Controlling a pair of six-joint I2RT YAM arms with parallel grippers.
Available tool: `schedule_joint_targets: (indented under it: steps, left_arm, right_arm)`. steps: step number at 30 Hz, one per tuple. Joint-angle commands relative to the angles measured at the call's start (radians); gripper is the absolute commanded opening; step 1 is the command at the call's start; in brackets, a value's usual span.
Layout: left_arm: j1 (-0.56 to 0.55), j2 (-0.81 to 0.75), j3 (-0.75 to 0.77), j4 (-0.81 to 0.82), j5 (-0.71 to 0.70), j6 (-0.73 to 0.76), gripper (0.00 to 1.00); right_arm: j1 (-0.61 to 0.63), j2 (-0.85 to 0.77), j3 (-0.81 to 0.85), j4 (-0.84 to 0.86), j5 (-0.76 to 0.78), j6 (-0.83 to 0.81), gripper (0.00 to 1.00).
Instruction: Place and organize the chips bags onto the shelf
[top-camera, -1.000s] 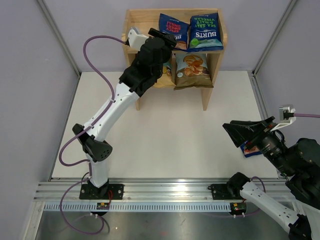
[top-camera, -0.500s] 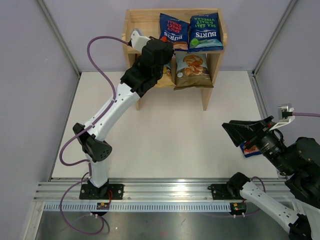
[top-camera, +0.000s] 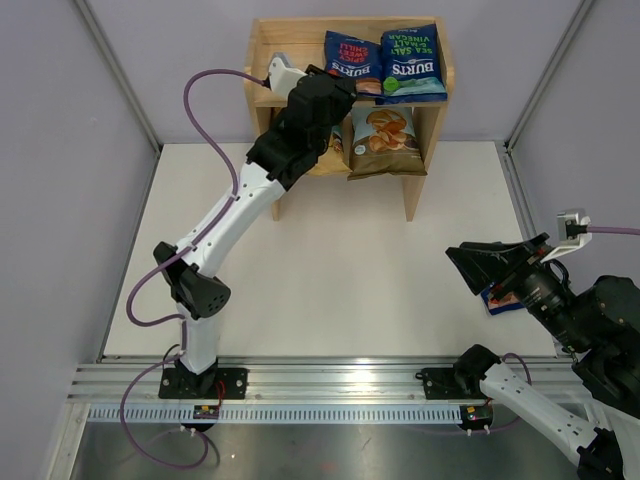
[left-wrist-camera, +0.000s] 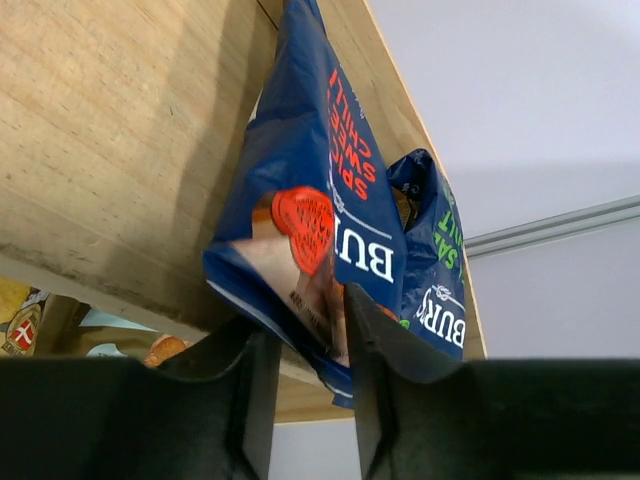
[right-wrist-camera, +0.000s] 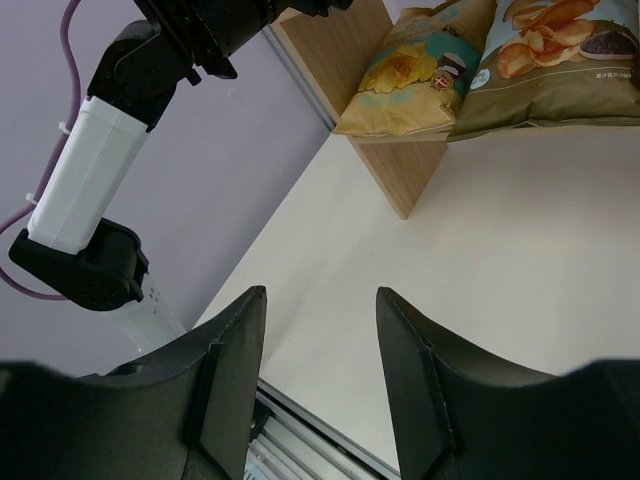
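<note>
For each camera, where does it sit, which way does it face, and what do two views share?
Top external: above and behind the bases, looking down on the table and shelf; left arm and right arm show.
Left wrist: at the shelf's upper tier, facing the red-lettered Burts bag, its lower edge between the fingers of the left gripper.
Right wrist: high over the table, facing the shelf's lower tier; the open right gripper and the left arm show.
Shared: top and left wrist both show the red-lettered Burts bag beside the green-lettered Burts bag.
</note>
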Motion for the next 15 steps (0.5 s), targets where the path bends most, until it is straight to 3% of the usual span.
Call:
schedule_joint_targets:
  steps: [1, 2, 6, 12, 13, 15]
  left_arm:
    - [-0.001, -0.034, -0.013, 0.032, 0.003, 0.023, 0.39]
    - [-0.001, -0.04, -0.017, 0.028, -0.002, 0.029, 0.48]
    - [-0.001, -0.057, -0.017, 0.002, -0.019, 0.058, 0.7]
    - [0.002, -0.104, -0.077, -0.017, -0.037, 0.064, 0.91]
    - [0.005, -0.11, -0.094, -0.014, -0.034, 0.066, 0.99]
    - [0.008, -0.116, -0.094, -0.021, -0.024, 0.071, 0.99]
  right_arm:
    - [0.0, -0.004, 0.031, -0.004, 0.001, -0.005, 0.55]
    - [0.002, -0.003, 0.031, -0.006, 0.002, -0.006, 0.55]
    - [0.0, 0.007, 0.031, -0.01, 0.007, -0.006, 0.55]
    - [0.002, 0.022, 0.043, -0.021, 0.013, -0.009, 0.55]
    - [0.0, 0.027, 0.046, -0.022, 0.013, -0.009, 0.54]
    - [0.0, 0.034, 0.048, -0.029, 0.015, -0.011, 0.54]
